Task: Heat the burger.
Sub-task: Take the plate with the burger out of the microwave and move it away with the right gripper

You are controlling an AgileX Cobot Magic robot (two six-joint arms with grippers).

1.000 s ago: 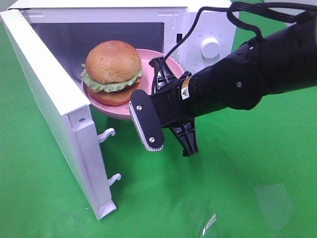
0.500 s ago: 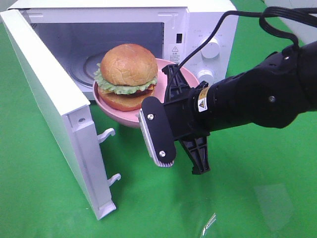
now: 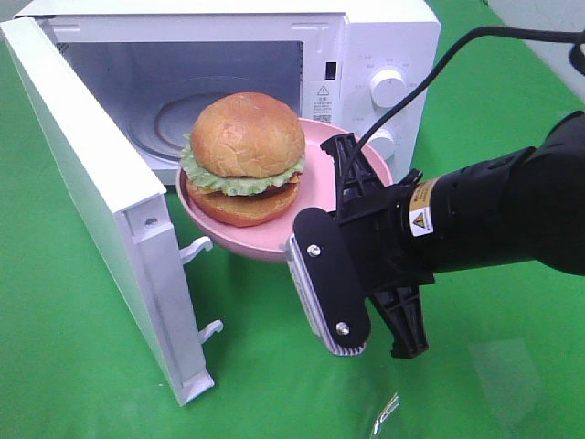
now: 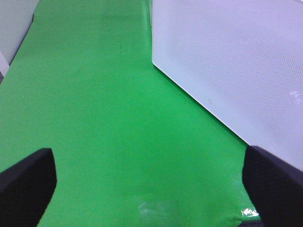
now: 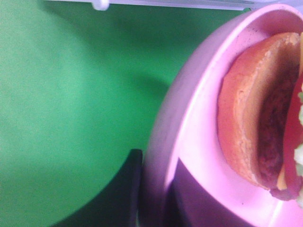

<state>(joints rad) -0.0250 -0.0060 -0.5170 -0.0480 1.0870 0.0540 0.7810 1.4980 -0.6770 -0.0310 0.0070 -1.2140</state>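
Observation:
The burger (image 3: pixel 247 151), with its golden bun, green lettuce and brown bottom bun, sits on a pink plate (image 3: pixel 236 245). My right gripper (image 3: pixel 311 247) is shut on the plate's near rim and holds it level in the air, just in front of the open microwave (image 3: pixel 366 55). The right wrist view shows the plate (image 5: pixel 189 123) edge pinched in that gripper (image 5: pixel 156 198), with the burger (image 5: pixel 255 118) close by. My left gripper (image 4: pixel 151 189) is open over bare green cloth, holding nothing, and does not show in the high view.
The microwave door (image 3: pixel 91 201) stands swung out to the left, latch hooks facing the opening. A glass turntable (image 3: pixel 174 114) lies inside the cavity. The door's outer face (image 4: pixel 236 61) is close to my left gripper. Green cloth (image 3: pixel 503 366) covers the table.
My right arm has carried the plate and burger to the right and toward the table's front, away from the microwave opening. The grip on the plate is unchanged.

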